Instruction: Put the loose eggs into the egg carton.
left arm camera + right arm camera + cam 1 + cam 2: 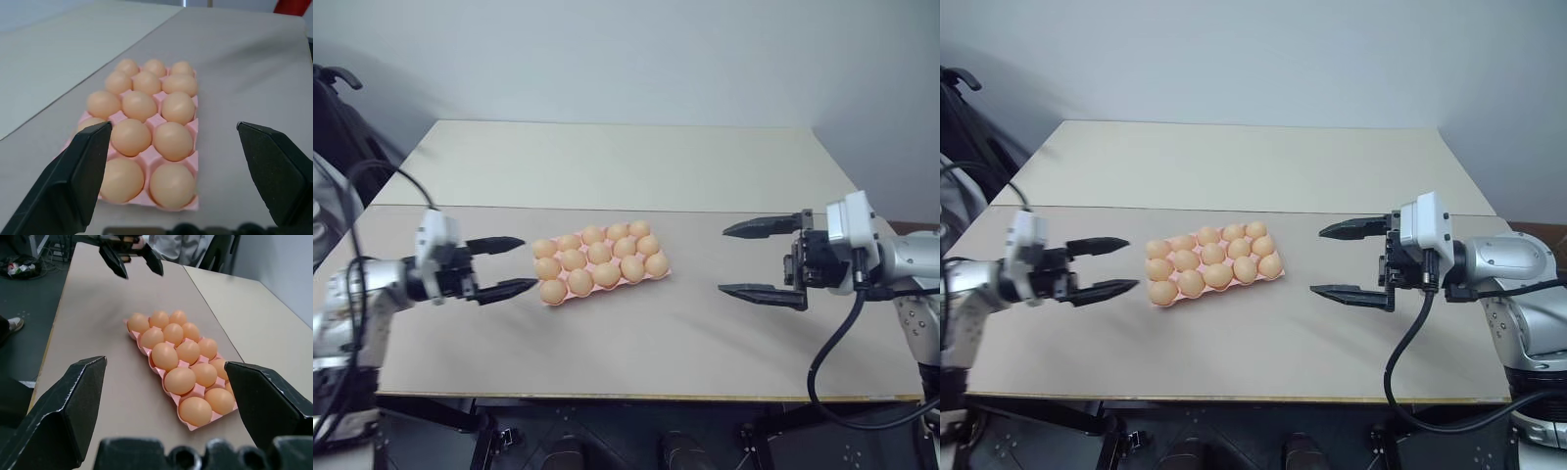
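Both jaws stand wide apart and hold nothing. From the head camera, the left gripper [516,265] hovers at nine o'clock of the egg carton [658,275], the right gripper [762,260] at three o'clock, well apart. Eggs [600,253] fill every cup. Left wrist camera: carton ahead between the fingers [73,181]. Right wrist camera: carton ahead, left gripper beyond it at twelve o'clock.

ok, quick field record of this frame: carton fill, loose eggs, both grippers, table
carton: pale pink tray near the table's middle, three rows of five
eggs: tan-orange, one in every cup that can be seen
loose eggs: none seen on the table
left gripper: jaws open, empty, beside the carton's left end, not touching
right gripper: jaws open, empty, well clear to the carton's right
table: light beige top with a seam across it behind the carton
task state: looks complete
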